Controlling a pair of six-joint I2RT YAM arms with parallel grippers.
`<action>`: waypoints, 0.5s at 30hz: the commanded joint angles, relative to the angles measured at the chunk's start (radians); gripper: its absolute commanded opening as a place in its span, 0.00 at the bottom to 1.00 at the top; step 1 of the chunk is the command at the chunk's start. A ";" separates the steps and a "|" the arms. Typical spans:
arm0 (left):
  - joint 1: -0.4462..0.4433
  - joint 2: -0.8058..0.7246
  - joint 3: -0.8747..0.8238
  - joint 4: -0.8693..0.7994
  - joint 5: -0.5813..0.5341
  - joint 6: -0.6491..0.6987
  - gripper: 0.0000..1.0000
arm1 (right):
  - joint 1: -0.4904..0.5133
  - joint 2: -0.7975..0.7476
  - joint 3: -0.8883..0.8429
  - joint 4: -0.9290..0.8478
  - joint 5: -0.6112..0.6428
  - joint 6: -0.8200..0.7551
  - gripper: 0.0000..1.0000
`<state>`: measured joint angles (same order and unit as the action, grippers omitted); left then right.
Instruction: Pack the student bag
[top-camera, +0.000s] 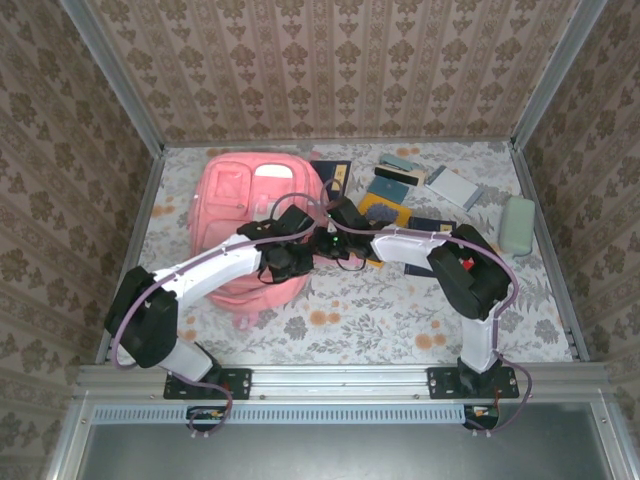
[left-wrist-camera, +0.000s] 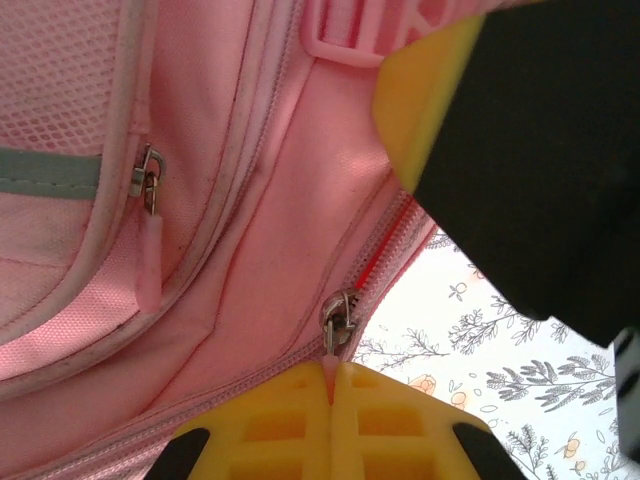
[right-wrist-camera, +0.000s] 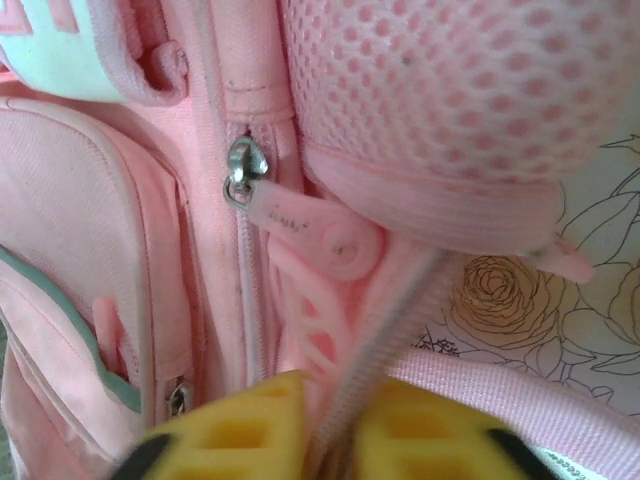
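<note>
Student bag (top-camera: 245, 195), contents hidden, has left claw (left-wrist-camera: 332, 378) pinching its zipper pull (left-wrist-camera: 338, 322), right claw (right-wrist-camera: 328, 425) clamped on its seam (right-wrist-camera: 385, 335).

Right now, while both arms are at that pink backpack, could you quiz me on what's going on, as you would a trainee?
1. True or false: the left gripper is shut on a zipper pull of the student bag.
2. That gripper's fingers are: A yellow, B blue, C red?
3. Fill in: in the top view, the books lie to the bag's ____.
Key: 1 true; 2 A; 3 right.
</note>
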<state>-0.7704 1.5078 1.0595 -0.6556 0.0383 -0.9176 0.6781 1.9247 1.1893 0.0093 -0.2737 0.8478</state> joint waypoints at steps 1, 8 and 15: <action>0.012 -0.051 -0.004 0.038 0.067 0.042 0.00 | 0.001 0.013 0.040 -0.045 0.009 -0.010 0.00; 0.024 -0.103 -0.028 -0.016 0.112 0.078 0.00 | -0.039 0.028 0.079 -0.067 0.033 -0.048 0.00; 0.037 -0.204 -0.111 -0.073 0.143 0.095 0.00 | -0.087 0.055 0.132 -0.092 0.045 -0.088 0.00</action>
<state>-0.7292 1.3788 0.9775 -0.6048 0.0902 -0.8509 0.6514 1.9400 1.2812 -0.0807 -0.3225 0.8074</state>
